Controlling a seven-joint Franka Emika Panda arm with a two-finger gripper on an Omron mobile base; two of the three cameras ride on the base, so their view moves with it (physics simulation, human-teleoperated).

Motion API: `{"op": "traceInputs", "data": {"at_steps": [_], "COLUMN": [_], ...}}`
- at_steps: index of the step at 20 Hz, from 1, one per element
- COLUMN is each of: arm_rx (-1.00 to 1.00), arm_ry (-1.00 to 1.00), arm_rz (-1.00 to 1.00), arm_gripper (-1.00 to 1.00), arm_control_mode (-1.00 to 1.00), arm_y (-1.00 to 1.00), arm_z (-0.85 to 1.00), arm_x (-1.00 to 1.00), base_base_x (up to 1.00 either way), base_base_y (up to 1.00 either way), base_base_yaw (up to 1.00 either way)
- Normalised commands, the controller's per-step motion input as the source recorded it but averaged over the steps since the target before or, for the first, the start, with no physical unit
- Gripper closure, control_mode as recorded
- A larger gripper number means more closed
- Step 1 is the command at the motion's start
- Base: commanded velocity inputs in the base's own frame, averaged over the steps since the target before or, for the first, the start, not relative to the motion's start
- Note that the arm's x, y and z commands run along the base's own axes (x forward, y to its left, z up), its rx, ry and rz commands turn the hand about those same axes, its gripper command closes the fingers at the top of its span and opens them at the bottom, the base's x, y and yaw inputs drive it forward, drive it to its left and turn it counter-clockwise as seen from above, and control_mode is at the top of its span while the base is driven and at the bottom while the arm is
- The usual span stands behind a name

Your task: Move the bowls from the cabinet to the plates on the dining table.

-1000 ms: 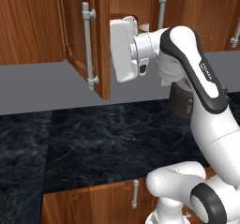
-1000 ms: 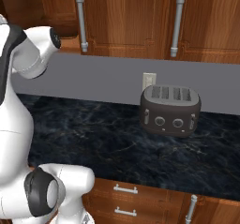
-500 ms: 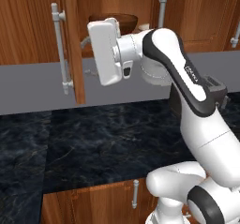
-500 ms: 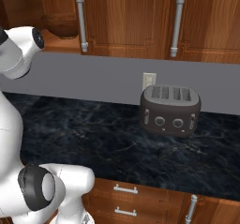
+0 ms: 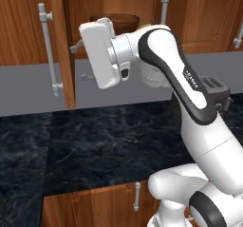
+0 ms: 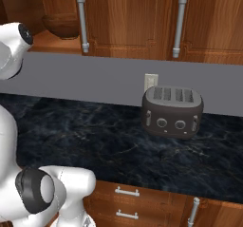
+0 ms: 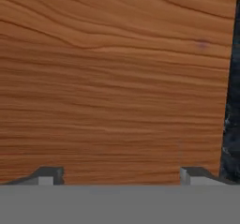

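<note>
Glossy dark-brown wooden bowl [image 5: 115, 21] on the cabinet [image 6: 133, 17] shelf — tool [image 7: 120, 175] wide open, empty, facing smooth-grained wood.

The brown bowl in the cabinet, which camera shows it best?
The left base view: the brown bowl sits on the shelf of the cabinet, just above the arm. The right base view catches it at the top left corner. The hand view faces wood grain.

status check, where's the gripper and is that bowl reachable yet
Gripper open, empty, facing the cabinet door. Dark-brown bowl on the cabinet shelf, untouched. Door swung open beside the hand; toaster well off to the right.
</note>
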Motion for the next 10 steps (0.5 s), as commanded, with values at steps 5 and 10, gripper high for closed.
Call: {"op": "traceInputs", "data": {"at_steps": [5, 10], "arm_rx": [-0.10, -0.10], "arm_ry": [-0.10, -0.07], "arm_rz": [0.00, -0.04], "arm_gripper": [-1.00, -1.00], "arm_control_mode": [-1.00, -1.00], "arm_y": [-0.23, -0.65], "arm_z": [0.26, 0.08], "arm_x": [-0.72, -0.79], "base_base_x": [0.00, 0.00], "base_base_y": [0.00, 0.00], "base_base_yaw": [0.00, 0.00]}}
